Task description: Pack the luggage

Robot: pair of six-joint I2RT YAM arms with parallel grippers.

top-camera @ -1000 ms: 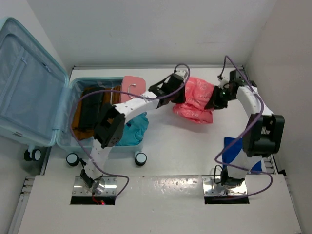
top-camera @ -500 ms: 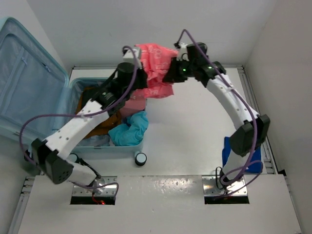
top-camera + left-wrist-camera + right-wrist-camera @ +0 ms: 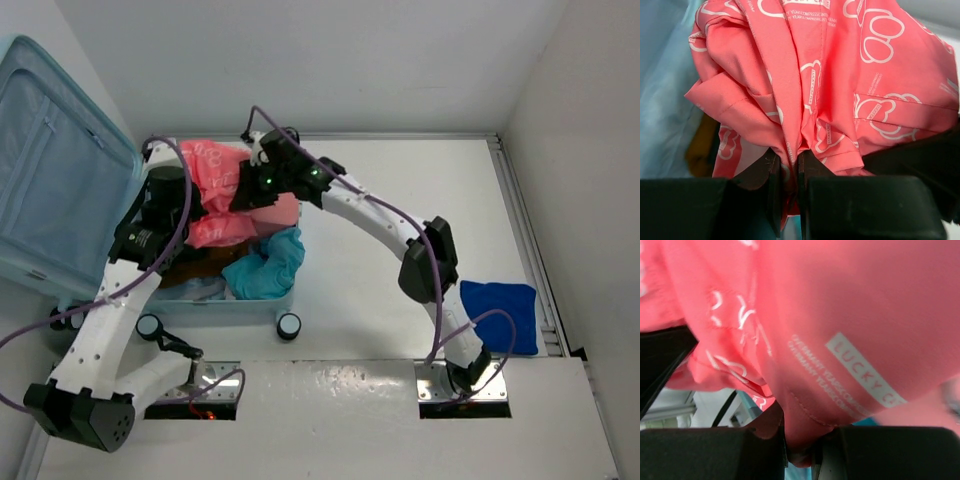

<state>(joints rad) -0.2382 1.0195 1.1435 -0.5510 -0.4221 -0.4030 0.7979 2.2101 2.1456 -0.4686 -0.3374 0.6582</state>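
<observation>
White bench (image 3: pixel 400 210) boxed by white walls (image 3: pixel 300 60), blue pad (image 3: pixel 498 315) at right; luggage (image 3: pixel 60 170) lies open at left, contents partly covered, tips hidden from above, left pincer (image 3: pixel 787 172) and right pincer (image 3: pixel 799 442) over its tub, each pinching the pink printed cloth (image 3: pixel 212 160).

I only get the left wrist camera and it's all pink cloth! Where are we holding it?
Observer: From above, the pink cloth is over the open luggage.
Operator: Is the other arm helping?
Observer: Yes, the right gripper pinches a fold of it as well.
Operator: What's inside already?
Observer: A teal cloth, bunched in the near right corner.
</observation>
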